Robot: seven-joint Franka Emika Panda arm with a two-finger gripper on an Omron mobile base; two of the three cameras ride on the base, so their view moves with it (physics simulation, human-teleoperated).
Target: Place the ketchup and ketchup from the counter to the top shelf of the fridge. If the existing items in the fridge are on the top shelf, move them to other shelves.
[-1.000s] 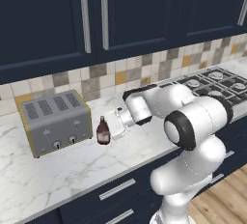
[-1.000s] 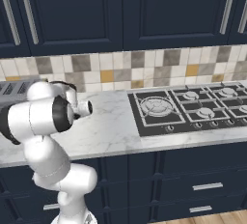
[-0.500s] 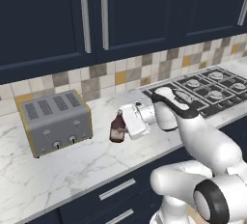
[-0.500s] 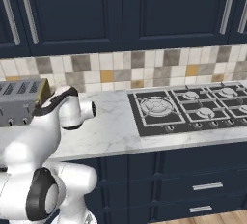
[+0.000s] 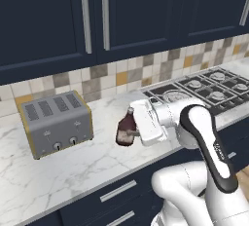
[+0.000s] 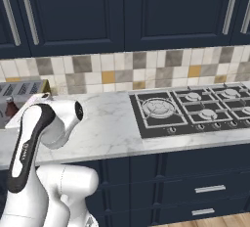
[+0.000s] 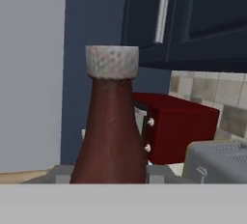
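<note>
- My claw [image 5: 132,133] is clamped on the maroon ketchup [image 5: 127,128], its jaws narrowed to the width of the bottle's body.
- In the left base view the bottle sits at 9 o'clock from my white hand, lifted clear of the counter [image 5: 73,166] and tilted, its cap leaning toward 1 o'clock.
- A pale label shows low on the bottle's side, just where my hand meets it.
- In the hand view the ketchup [image 7: 110,121] stands dead centre, dark maroon body widening downward, with a speckled pale cap at 12 o'clock.
- My two finger tips [image 7: 157,172] flank the base of the bottle at 5 and 7 o'clock, pressed against its sides.
- The toaster [image 5: 56,122] rests on the counter at 9 o'clock from the bottle in the left base view, near it but apart.
- The hob [image 5: 204,88] lies at 2 o'clock from my hand, well apart from the bottle.
- Behind the bottle in the hand view, at 3 o'clock, sits a red box-like appliance [image 7: 176,124] with small pale knobs, and a corner of the toaster [image 7: 217,162] shows at 4 o'clock.
- A flat grey panel [image 7: 29,73] fills the 9 o'clock side of the hand view; I cannot tell whether it is the fridge.
- In the right base view my arm [image 6: 36,138] bends at 9 o'clock, over the counter [image 6: 107,128].
</note>
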